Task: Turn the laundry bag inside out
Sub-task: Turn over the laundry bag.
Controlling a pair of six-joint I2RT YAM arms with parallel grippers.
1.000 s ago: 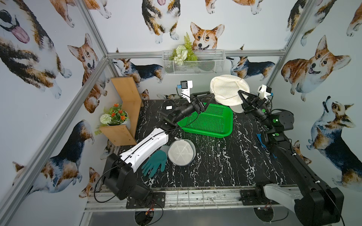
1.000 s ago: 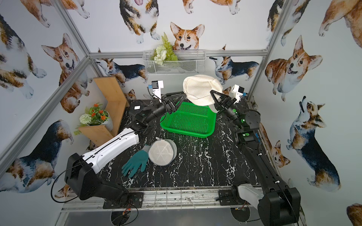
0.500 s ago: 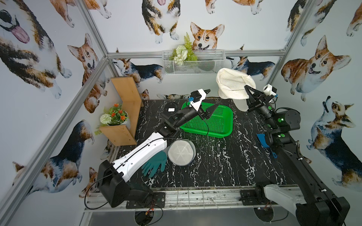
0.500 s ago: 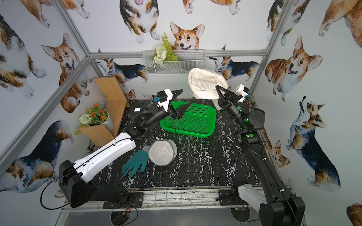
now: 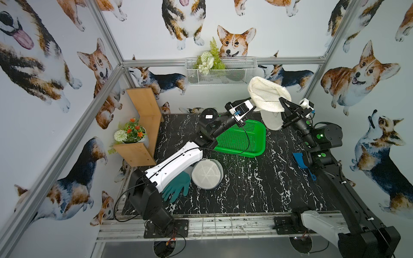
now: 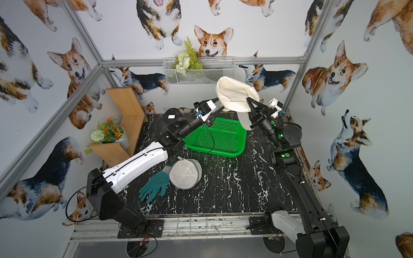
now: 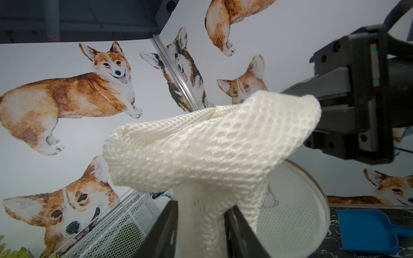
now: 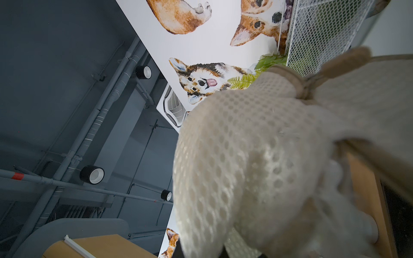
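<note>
Left claw [image 7: 201,208] and right claw [image 7: 312,112] each grasp the laundry bag [image 5: 267,96] bunched between them; turning it inside out looks barely begun.

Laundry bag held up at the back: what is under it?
Below the bunched laundry bag hangs its own round mesh panel, beside the far corner of the green basket. The part of the table directly beneath that panel is covered, so anything lying there cannot be seen.

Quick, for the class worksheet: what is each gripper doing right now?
Left gripper: closed on the laundry bag, mesh pinched between its fingers.
Right gripper: closed on another part of the same bag.
</note>
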